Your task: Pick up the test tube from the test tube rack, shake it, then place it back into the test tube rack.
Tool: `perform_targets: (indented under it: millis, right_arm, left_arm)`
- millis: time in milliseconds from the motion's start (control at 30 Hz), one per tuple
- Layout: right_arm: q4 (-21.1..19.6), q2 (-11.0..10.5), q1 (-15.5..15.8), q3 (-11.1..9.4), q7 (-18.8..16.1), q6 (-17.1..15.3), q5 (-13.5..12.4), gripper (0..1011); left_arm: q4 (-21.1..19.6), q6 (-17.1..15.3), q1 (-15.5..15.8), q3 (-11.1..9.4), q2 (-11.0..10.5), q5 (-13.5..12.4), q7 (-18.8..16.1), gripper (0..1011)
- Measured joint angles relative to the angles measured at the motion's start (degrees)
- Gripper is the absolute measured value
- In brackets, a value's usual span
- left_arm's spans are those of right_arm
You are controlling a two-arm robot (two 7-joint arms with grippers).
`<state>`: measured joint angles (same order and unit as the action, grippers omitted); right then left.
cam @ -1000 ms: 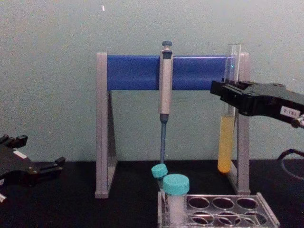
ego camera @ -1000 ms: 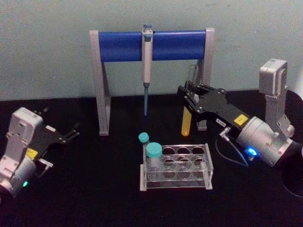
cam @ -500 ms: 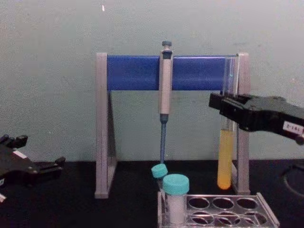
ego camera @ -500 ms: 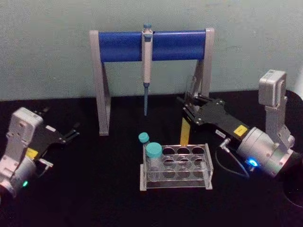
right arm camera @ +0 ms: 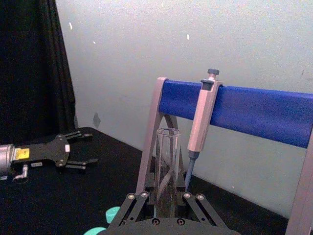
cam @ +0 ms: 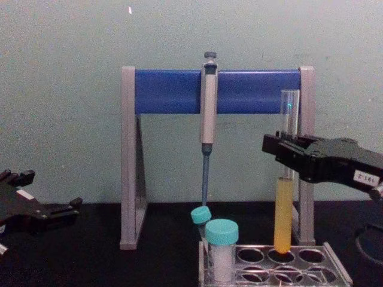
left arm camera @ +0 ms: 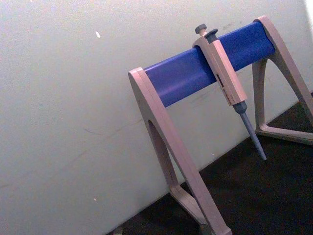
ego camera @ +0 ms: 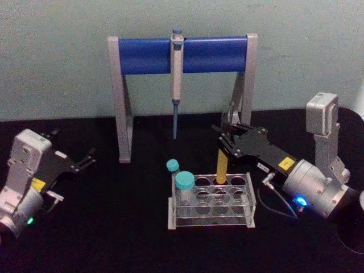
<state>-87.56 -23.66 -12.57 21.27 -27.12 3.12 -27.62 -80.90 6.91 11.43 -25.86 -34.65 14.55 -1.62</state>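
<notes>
Pale green-grey wall (ego camera: 57,68) behind black tabletop (ego camera: 114,239).

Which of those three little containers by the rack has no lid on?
The tall test tube of yellow-orange liquid, held by the right gripper at the test tube rack; the two short vials wear teal caps.

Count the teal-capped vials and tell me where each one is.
2. The front vial stands in the left end of the test tube rack; the rear vial is just behind it, at the rack's back-left corner, cap tilted. None seems hidden.
</notes>
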Motion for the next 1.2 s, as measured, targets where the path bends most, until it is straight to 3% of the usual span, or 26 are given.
perform_targets:
  millis: [1200]
  right_arm:
    - [4.7, 1.5, -0.8, 0.4, -0.8, 2.5, 1.9, 232]
  left_arm:
    - [0.0, 0.0, 0.0, 0.0, 0.0, 0.0, 0.0, 1010]
